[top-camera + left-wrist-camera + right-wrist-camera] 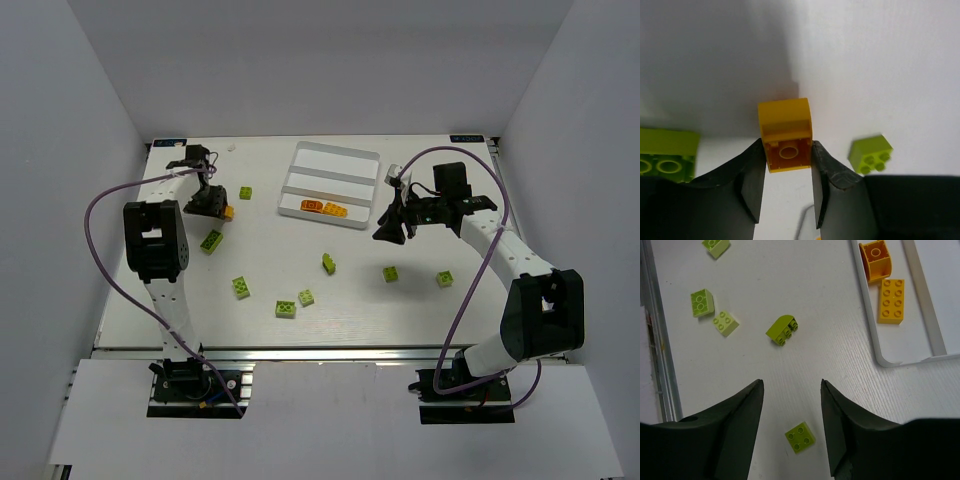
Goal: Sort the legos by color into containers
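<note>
Small orange studded plastic brick (786, 135) is being clamped across flat sides by left jaws; prob. light, rigid, slick. Right jaws are being held apart, empty.

The white table (280, 255) is carrying a white tray (338, 149) toward 12 o'clock. Lime green bricks (285, 309) are lying scattered on it from 10 o'clock down through 6 to 4 o'clock.

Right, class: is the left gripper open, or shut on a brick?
The left gripper is shut on the orange brick: in the left wrist view both fingers press its sides.
</note>
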`<state>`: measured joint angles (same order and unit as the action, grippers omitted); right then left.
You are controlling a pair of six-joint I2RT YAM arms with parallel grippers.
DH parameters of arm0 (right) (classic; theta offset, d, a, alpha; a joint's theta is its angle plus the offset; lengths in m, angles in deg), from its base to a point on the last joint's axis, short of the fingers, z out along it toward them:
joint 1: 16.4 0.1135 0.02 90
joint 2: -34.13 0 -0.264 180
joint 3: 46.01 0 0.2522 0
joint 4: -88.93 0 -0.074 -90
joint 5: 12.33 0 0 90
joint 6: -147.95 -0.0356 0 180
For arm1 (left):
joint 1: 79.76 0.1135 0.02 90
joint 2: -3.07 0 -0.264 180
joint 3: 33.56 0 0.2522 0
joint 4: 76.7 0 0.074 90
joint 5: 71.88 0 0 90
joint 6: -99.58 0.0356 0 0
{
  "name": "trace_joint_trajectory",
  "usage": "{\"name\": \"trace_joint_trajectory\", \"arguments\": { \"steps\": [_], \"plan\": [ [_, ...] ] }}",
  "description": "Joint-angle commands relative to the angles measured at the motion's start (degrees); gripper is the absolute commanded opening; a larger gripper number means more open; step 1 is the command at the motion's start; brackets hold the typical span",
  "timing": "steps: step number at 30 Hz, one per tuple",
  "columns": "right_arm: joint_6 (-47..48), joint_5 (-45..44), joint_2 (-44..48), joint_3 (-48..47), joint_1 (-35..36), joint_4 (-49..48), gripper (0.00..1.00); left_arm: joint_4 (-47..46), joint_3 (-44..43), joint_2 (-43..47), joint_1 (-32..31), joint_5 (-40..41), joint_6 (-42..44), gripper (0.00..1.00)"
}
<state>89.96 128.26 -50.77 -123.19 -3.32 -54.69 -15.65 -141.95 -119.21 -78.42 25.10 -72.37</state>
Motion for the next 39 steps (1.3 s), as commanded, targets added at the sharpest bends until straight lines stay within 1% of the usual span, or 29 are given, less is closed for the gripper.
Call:
{"name": "trace_joint_trajectory", "arguments": {
  "steps": [1, 2, 3, 4, 5, 7, 8, 11, 12, 15, 17, 21, 22, 25, 26, 27, 32, 36, 37, 39],
  "plan": [
    [0.5, -0.4, 1.0, -1.5, -0.2, 0.2, 0.54, -5.2, -5.7, 2.3, -1.2, -6.0, 10.2, 0.09],
    [0.2, -0.6, 1.0, -1.5, -0.3, -0.1, 0.5, -7.6, -6.4, 2.6, -1.2, -9.1, 12.6, 0.07],
    [0.0, -0.7, 1.0, -1.4, -0.3, -0.1, 0.46, -9.8, -6.4, 3.0, -1.9, -12.1, 16.0, 0.01],
    [-0.1, -0.8, 0.9, -1.4, -0.2, -0.2, 0.43, -13.0, -3.9, 3.6, -2.7, -15.6, 17.3, 0.0],
    [-0.4, -0.8, 0.8, -1.3, -0.2, -0.3, 0.36, -17.3, -2.8, 5.2, -2.8, -20.6, 18.2, 0.0],
    [-0.6, -0.7, 0.5, -1.3, -0.3, -0.3, 0.28, -19.2, -0.1, 6.9, -4.9, -22.0, 20.5, 0.0],
    [-0.7, -0.7, 0.6, -1.3, -0.1, -0.3, 0.21, -19.9, 0.6, 8.5, -5.5, -22.0, 21.4, 0.0],
    [-1.1, -0.6, 0.5, -0.8, -0.2, -0.7, 0.17, -21.7, 2.3, 9.4, -7.8, -23.8, 23.2, 0.0],
    [-1.3, -0.6, 0.5, -0.8, -0.2, -1.0, 0.17, -21.8, 2.1, 9.0, -8.5, -24.7, 23.8, 0.0],
    [-2.2, -0.9, 0.5, -0.7, 0.0, -2.0, 0.17, -20.0, -2.5, 5.3, -11.8, -26.6, 24.8, 0.0],
    [-2.7, -1.1, 0.5, -1.1, -0.3, -2.1, 0.19, -17.9, -7.1, 3.6, -14.4, -26.3, 25.2, 0.0],
    [-2.7, -2.5, 1.3, -0.8, -0.2, -2.7, 0.27, -13.3, -11.5, 0.4, -17.0, -22.9, 25.0, 0.0],
    [-2.7, -2.8, 1.5, -0.6, -0.2, -2.7, 0.31, -11.0, -12.2, -0.5, -17.0, -22.1, 25.0, 0.0],
    [-2.7, -3.1, 2.4, 0.4, -0.3, -3.1, 0.36, -9.4, -11.8, -0.7, -18.3, -19.9, 24.2, 0.03],
    [-2.7, -3.1, 2.6, 0.6, -0.2, -3.4, 0.37, -9.4, -11.4, -0.7, -18.3, -19.5, 23.9, 0.06],
    [-2.9, -3.0, 3.0, 1.0, -0.3, -3.6, 0.38, -9.4, -11.3, -0.8, -18.8, -19.2, 23.6, 0.07],
    [-3.2, -2.8, 3.3, 1.5, -0.2, -3.8, 0.4, -8.9, -11.9, -2.6, -18.8, -17.8, 21.0, 0.1],
    [-3.0, -2.9, 3.7, 1.7, -0.2, -3.7, 0.41, -10.5, -12.2, -3.8, -18.8, -18.5, 18.5, 0.19],
    [-3.0, -2.9, 4.0, 1.8, -0.2, -3.7, 0.42, -10.3, -12.8, -4.3, -18.8, -18.5, 17.6, 0.25],
    [-2.9, -3.0, 4.2, 2.1, -0.3, -3.7, 0.43, -9.9, -13.2, -4.7, -18.8, -18.6, 17.2, 0.31]
  ]
}}
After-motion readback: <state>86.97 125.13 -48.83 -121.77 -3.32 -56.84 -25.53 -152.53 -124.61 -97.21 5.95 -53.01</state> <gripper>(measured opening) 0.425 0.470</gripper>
